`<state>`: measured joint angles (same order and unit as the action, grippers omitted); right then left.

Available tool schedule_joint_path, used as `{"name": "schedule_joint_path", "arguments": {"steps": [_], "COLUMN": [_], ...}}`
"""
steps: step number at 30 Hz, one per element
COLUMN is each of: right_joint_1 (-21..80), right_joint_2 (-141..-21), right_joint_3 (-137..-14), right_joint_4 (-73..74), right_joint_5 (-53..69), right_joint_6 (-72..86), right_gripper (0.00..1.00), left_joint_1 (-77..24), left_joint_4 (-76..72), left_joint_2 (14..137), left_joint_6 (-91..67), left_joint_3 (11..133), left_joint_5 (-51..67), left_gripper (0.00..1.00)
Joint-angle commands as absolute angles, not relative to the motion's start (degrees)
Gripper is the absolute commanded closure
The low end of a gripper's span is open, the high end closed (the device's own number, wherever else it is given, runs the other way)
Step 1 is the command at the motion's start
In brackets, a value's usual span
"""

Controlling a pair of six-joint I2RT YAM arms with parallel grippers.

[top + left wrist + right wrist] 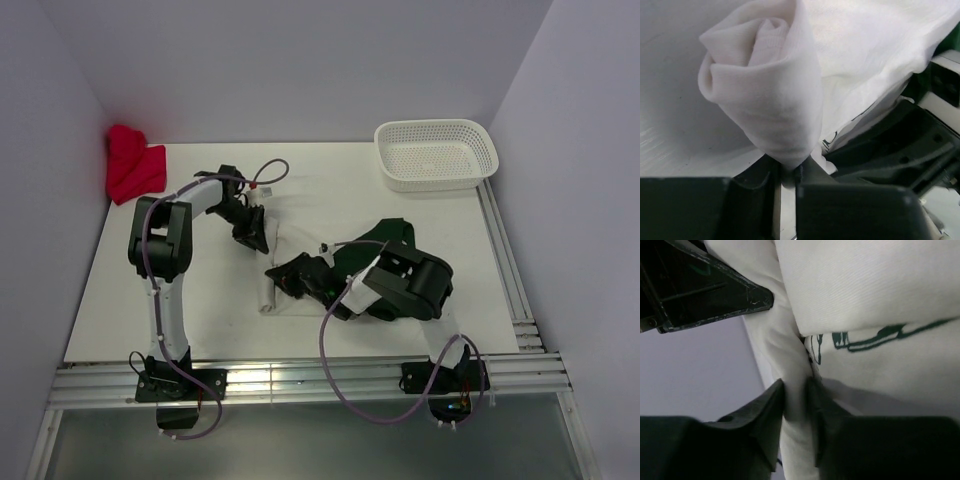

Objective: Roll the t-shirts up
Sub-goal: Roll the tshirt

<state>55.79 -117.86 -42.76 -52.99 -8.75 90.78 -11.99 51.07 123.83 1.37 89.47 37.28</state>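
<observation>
Left fingers (735, 205) and right fingers (762, 415) pinch white t-shirt (775, 100); basket (440, 183) apart.

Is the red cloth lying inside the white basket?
No, the red cloth lies at the far left, well apart from the white basket at the far right.

Red cloth bundle (133, 162) at far-left corner of white table (130, 300); white perforated basket (440, 181) at far-right corner.

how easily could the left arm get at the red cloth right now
Probably not yet: the left gripper is shut on the white t-shirt, though the way to the red cloth looks free.
</observation>
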Motion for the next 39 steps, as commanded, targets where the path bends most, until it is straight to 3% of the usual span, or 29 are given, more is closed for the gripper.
{"name": "schedule_joint_path", "arguments": {"steps": [1,5,14,29,39], "right_joint_1": [57.21,58.97,63.54,66.09,68.55], "right_joint_2": [-111.19,-106.79,-104.85,-126.81,-130.87], "right_joint_3": [-44.9,-51.74,-71.07,-103.16,-109.24], "right_joint_4": [-34.14,-16.91,17.1,39.61,48.69], "right_joint_5": [-12.47,-20.1,-33.56,-40.15,-44.56], "right_joint_6": [85.35,81.31,75.24,67.5,68.82], "right_gripper": [0.64,0.54,0.52,0.56,0.55], "left_joint_1": [-13.53,-15.29,-19.42,-22.06,-23.38], "left_joint_4": [49.83,51.33,55.02,58.71,59.24], "left_joint_2": [121.56,120.24,119.27,122.43,123.75], "left_joint_6": [1.05,1.58,3.25,2.11,1.14], "left_joint_3": [90.7,91.32,92.9,97.47,99.05], "left_joint_5": [30.87,23.92,13.02,9.58,8.18], "left_gripper": [0.97,1.0,1.0,0.98,0.94]}}
